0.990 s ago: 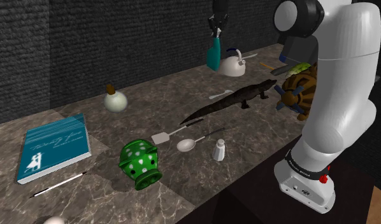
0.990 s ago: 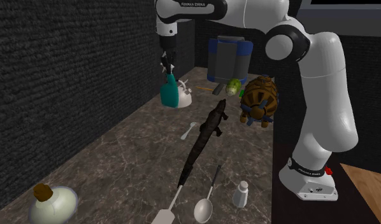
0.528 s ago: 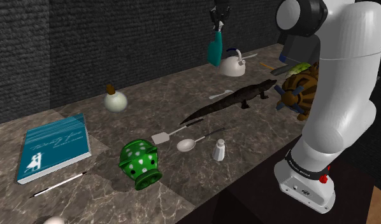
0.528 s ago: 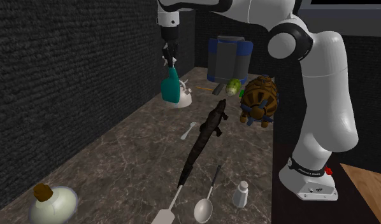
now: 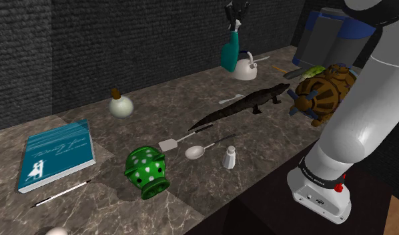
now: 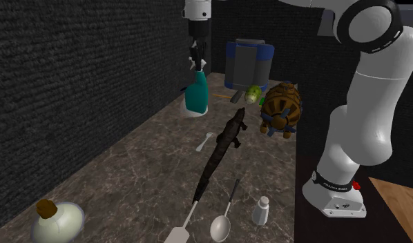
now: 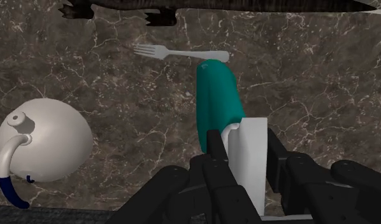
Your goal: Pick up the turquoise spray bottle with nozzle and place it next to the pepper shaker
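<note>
While claw (image 7: pixel 244 145) pinches turquoise spray bottle (image 7: pixel 215 102) by its top, white teapot (image 7: pixel 48 141) beside, fork (image 7: pixel 178 53) near.

I see a white kettle (image 7: pixel 46 149) on the marbled counter (image 5: pixel 158 100), with 1 pale fork (image 7: pixel 179 53) lying near a dark crocodile toy (image 5: pixel 248 103). Farther along sit 1 spatula (image 5: pixel 170 143), 1 spoon (image 5: pixel 195 152), a green white-dotted pot (image 5: pixel 146 171) and a teal book (image 5: pixel 57 153).
</note>
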